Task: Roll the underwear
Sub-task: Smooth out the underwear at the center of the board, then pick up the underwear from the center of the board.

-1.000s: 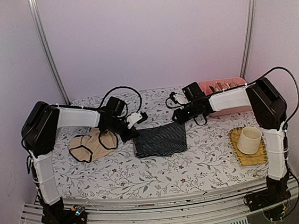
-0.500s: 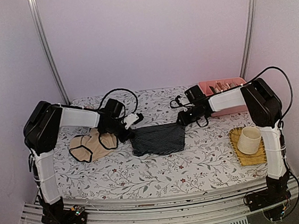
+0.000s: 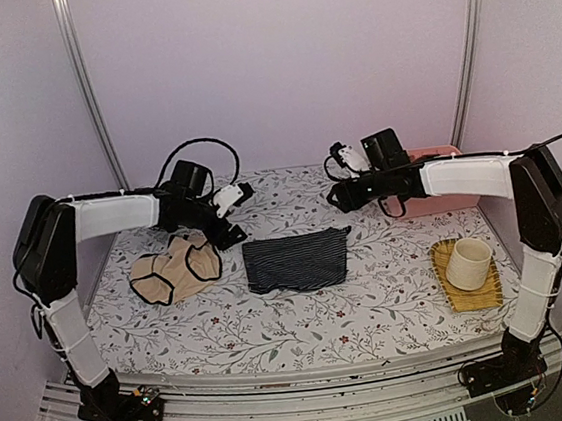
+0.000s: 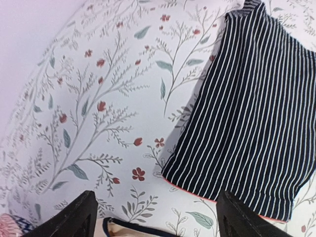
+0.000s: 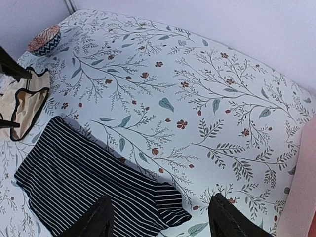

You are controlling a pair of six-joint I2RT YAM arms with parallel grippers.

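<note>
Top external view showed the navy brief (image 3: 296,261) lying flat on the bench (image 3: 304,329). It was between the left jaws and the right jaws, a little nearer the front of the bench than both. It was spread out like a neat patch, and no roll was started yet. I think it lay smooth like that so one edge could be picked up and turned over and over.

Both jaws hung above the cloth. Left wrist view showed the left fingers (image 4: 74,217) far apart, holding nothing. The navy brief lay ahead of them and to one side, not touching them. Right wrist view showed the right fingers (image 5: 101,217) apart too, also holding nothing. One back corner of the navy brief sat down under the gap between them. I think the jaws hung open and high so the cloth would not get pulled out of shape.

The beige brief (image 3: 172,270) lay bunched up on the outer side of the left jaws, well away from the right jaws. It was near the navy one but not touching it. It looked as if it waited its turn, which kept the rolling spot free.
</note>
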